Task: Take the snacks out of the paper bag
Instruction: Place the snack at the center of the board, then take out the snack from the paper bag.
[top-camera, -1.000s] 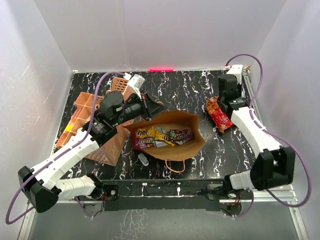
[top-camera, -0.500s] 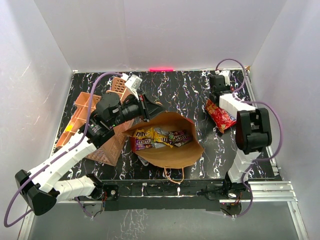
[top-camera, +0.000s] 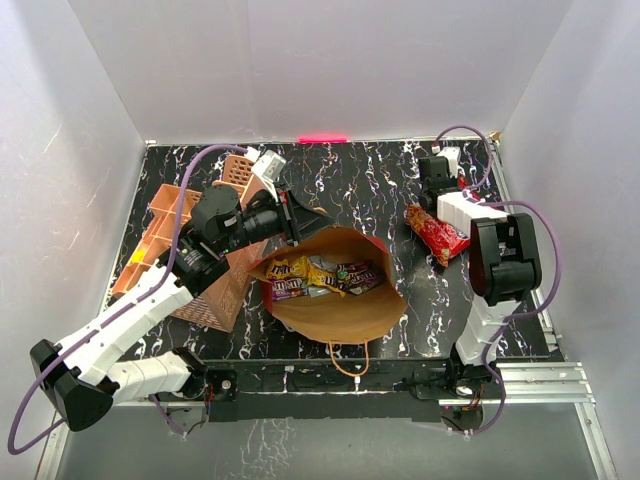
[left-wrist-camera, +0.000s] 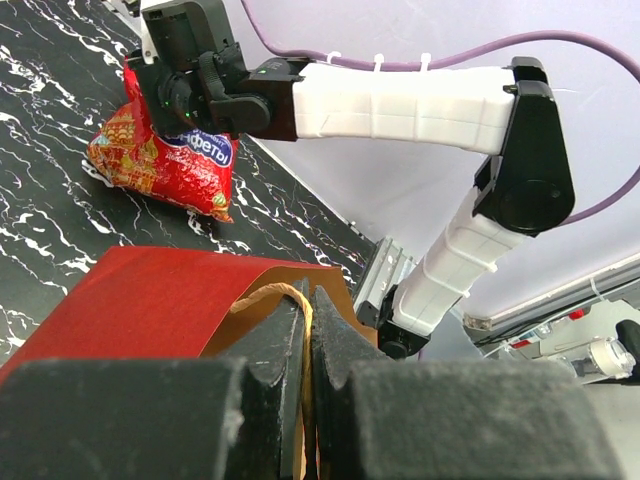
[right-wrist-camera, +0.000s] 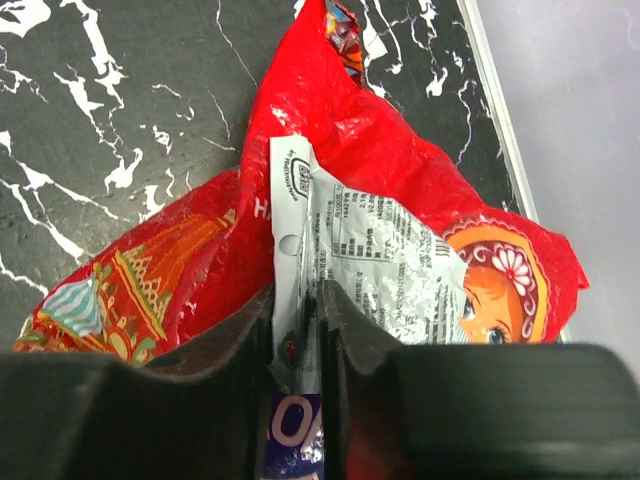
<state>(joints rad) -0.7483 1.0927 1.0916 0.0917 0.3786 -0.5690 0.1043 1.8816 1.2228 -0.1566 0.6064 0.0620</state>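
Observation:
The paper bag (top-camera: 372, 308), dark red outside and brown inside, lies on the table with its mouth facing up. Several small candy packets (top-camera: 320, 275) in purple, brown and yellow lie inside. My left gripper (top-camera: 300, 220) is shut on the bag's far rim; in the left wrist view my gripper (left-wrist-camera: 310, 320) pinches the rim and its twisted loop handle (left-wrist-camera: 262, 293). The shiny red cookie bag (top-camera: 438, 233) lies on the table at the right, outside the paper bag. My right gripper (right-wrist-camera: 298, 310) is opening around the cookie bag's (right-wrist-camera: 400, 190) silver seam flap.
A salmon-pink lattice organizer (top-camera: 170, 225) stands at the left, under my left arm, with a yellow item (top-camera: 135, 262) in it. The bag's second handle (top-camera: 350, 358) lies toward the near edge. White walls enclose the table; a pink strip (top-camera: 322, 138) marks the back edge.
My right arm has folded back and its gripper has begun to open at the cookie bag's far end. The paper bag has shifted a little toward the near edge. My left gripper keeps its hold.

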